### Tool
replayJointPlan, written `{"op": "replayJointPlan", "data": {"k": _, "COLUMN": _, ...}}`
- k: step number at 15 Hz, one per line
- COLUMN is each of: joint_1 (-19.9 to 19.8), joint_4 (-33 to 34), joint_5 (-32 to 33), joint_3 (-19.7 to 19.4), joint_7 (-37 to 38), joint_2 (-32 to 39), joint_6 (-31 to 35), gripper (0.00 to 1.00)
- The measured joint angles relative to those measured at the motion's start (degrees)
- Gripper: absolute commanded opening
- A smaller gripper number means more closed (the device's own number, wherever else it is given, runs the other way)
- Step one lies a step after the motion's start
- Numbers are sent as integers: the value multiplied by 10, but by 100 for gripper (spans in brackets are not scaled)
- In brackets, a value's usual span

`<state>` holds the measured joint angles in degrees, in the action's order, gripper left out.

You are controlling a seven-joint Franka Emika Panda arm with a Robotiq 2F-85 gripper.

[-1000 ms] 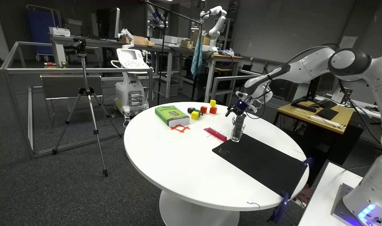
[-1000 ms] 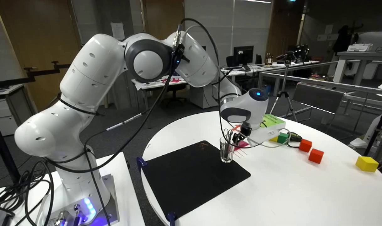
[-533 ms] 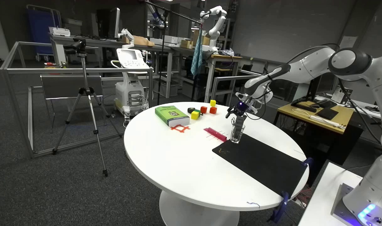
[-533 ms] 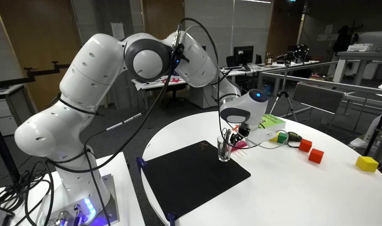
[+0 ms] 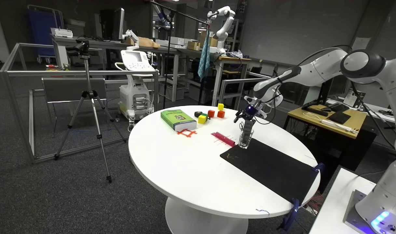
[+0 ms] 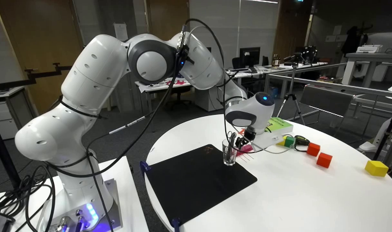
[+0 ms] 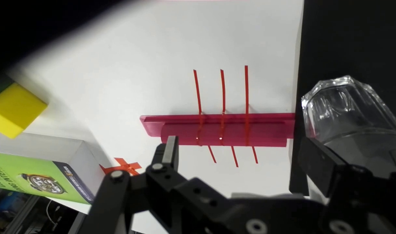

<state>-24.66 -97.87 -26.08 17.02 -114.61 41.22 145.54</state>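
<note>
In the wrist view my gripper [image 7: 241, 143] stands open with nothing between its fingers. Past the gap lies a magenta bar [image 7: 261, 133] crossed by three thin red strips. A clear faceted glass [image 7: 344, 110] is beside the right-hand finger [image 7: 324, 165], which overlaps it and looks to be against its outside. In both exterior views the glass [image 6: 228, 156] stands at the mat's edge, holding scissors [image 6: 232, 137] and a grey item [image 5: 248, 126]. The gripper [image 6: 239, 142] is low beside the glass rim. Exact contact cannot be made out, and the glass's lower right is hidden in the wrist view.
A black mat [image 5: 269, 165] is clamped to the round white table [image 5: 184, 169] by blue clamps [image 5: 290, 214]. Around lie a green book [image 5: 178, 118], yellow blocks [image 5: 202, 119], red blocks [image 6: 324, 160], a green block [image 6: 289, 141] and orange tape [image 5: 186, 132]. Cables hang along the arm.
The gripper and the glass have both shifted a little way together, leftward over the mat in an exterior view. Jaws stayed open; the magenta bar and blocks have not moved.
</note>
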Motion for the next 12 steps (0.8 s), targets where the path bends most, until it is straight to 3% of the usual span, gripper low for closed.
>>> {"op": "replayJointPlan", "data": {"k": 12, "joint_1": -1, "joint_4": -7, "joint_5": -79, "joint_3": 11, "joint_7": -1, "joint_2": 1, "joint_6": -28, "gripper": 100}}
